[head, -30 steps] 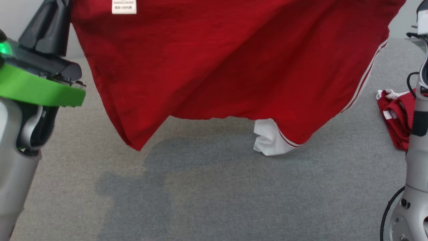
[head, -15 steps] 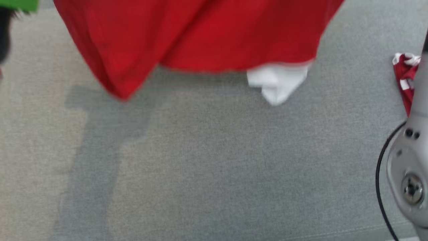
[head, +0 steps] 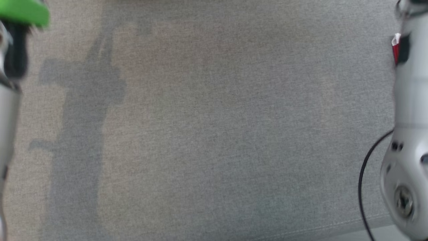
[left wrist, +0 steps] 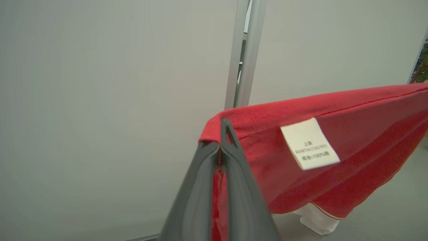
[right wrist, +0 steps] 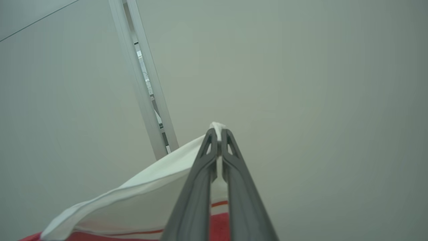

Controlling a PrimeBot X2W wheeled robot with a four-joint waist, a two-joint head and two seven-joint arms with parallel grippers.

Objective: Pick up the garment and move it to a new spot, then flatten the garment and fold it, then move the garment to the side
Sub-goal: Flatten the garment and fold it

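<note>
Garment [left wrist: 334, 187], red with white parts, hangs in the air, stretched between the two grippers. In the left wrist view its top hem runs taut from the pinched corner off to the right edge of that view, and the red cloth falls below it in long folds. A white part with a thin red stripe [left wrist: 316, 222] dangles at the bottom close to the grey surface; whether it touches cannot be told. In the right wrist view the white part of the garment [right wrist: 150, 187] sags away to the lower left, with red below it. The grey fabric-covered work surface [head: 214, 134] spreads across the head view and carries soft shadows on its left half. A pale wall [left wrist: 100, 100] with an upright metal post [left wrist: 245, 50] stands behind the cloth. The left forearm [head: 6, 117] with its green band [head: 23, 11] is at the left edge of the head view. At the right edge is the right forearm [head: 408, 100] with a black cable [head: 364, 180]. The left gripper [left wrist: 217, 137] is clamped tight on the red hem corner. The right gripper [right wrist: 218, 132] is pinched tight on a white corner. A white care label [left wrist: 310, 144] hangs just below the hem, near the left gripper. A sliver of red-and-white cloth [head: 395, 50] peeks out beside the right forearm.
</note>
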